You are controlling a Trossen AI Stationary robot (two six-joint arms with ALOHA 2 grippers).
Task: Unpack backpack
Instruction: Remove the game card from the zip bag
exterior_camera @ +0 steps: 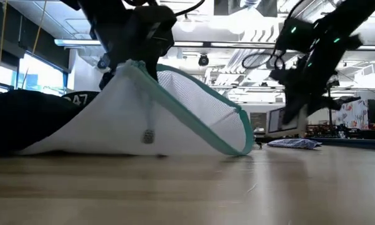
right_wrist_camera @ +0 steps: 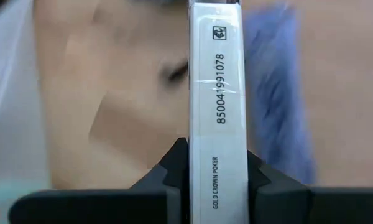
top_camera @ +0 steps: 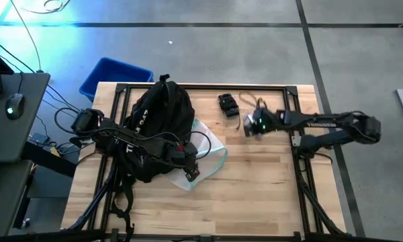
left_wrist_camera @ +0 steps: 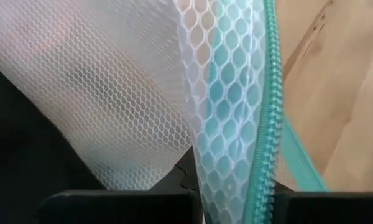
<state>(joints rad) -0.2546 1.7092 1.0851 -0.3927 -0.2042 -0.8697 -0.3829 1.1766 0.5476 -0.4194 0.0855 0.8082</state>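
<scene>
The left gripper (top_camera: 190, 169) has its jaws clenched on a white mesh pouch with a teal zipper (top_camera: 205, 156), beside the large black fabric backpack (top_camera: 158, 124) on the wooden bench (top_camera: 255, 195). The right gripper (top_camera: 250, 125) has its jaws grasping a slim white card box (right_wrist_camera: 216, 106).

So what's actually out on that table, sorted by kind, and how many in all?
Backpack: 1
White mesh pouch with a teal zipper, held by the left hand: 1
Small white box, clamped in the right hand: 1
Small dark item lying on the wood: 1
Blue patterned packet lying on the wood: 1
Total: 5
</scene>
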